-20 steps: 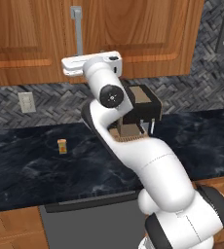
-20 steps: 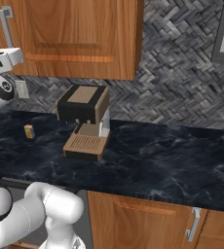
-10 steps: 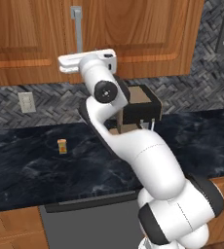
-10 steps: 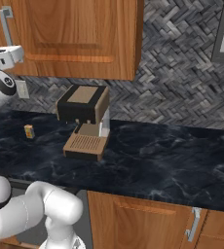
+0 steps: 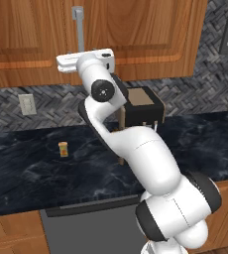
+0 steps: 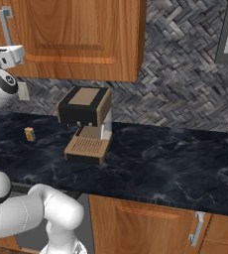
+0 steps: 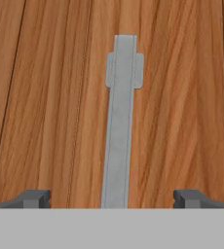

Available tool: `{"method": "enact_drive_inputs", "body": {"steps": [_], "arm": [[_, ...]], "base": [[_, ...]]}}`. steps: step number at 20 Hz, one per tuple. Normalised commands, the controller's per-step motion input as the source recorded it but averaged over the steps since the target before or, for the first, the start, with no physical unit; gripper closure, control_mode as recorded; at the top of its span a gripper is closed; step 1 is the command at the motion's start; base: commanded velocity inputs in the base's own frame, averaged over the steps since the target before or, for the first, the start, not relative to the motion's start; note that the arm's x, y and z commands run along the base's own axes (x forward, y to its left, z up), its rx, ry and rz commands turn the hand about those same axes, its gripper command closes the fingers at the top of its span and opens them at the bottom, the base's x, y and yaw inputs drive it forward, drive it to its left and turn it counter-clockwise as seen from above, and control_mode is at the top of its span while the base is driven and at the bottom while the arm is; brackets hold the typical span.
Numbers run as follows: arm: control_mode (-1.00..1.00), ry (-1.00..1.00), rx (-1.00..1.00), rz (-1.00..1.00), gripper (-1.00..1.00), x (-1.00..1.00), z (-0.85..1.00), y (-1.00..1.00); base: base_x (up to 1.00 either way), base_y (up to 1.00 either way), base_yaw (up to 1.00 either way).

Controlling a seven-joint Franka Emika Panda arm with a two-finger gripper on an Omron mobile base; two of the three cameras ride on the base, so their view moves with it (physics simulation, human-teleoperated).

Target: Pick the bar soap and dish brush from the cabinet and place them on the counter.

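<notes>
Item, nearest: white arm (image 5: 136, 149), rising from the base and reaching up and forward over the tabletop (image 5: 31, 168), black with pale veining. Item: pincer (image 7: 113, 198), released, its two dark fingertips (image 7: 33, 198) spread wide to either side of the grey metal bar handle (image 7: 120, 121), which runs between them without visible contact; in the left base view the hand sits level against the lower end of that handle (image 5: 78, 27). Item, on the tabletop: small orange-yellow block (image 5: 63, 149) to the left; brown and black coffee machine (image 6: 86, 124) against the herringbone backsplash (image 6: 185, 74). Item, farthest: cabinet (image 5: 136, 34), brown wood, panelled door closed. Bar soap and dish brush: presumably behind that closed door, so their position cannot be told. Step in hand, by judgement: opening the cabinet, the approach to the handle being nearly complete. Next move calls for: clenching squarely on the bar, then pulling outward along the door's arc so the shelf is exposed.
</notes>
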Motion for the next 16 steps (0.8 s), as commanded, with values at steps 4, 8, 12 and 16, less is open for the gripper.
{"method": "enact_drive_inputs", "body": {"steps": [4, 8, 12, 16], "arm": [[-1.0, 0.0, 0.0, 0.0, -1.0, 0.18, 0.0, 0.0], [-1.0, 0.0, 0.0, 0.0, -1.0, 0.2, 0.0, 0.0], [-1.0, 0.0, 0.0, 0.0, -1.0, 0.23, 0.0, 0.04], [-1.0, 0.0, 0.0, 0.0, -1.0, 0.27, 0.0, 0.11]], "base": [[0.0, 0.0, 0.0], [0.0, 0.0, 0.0], [0.0, 0.0, 0.0], [0.0, 0.0, 0.0]]}}
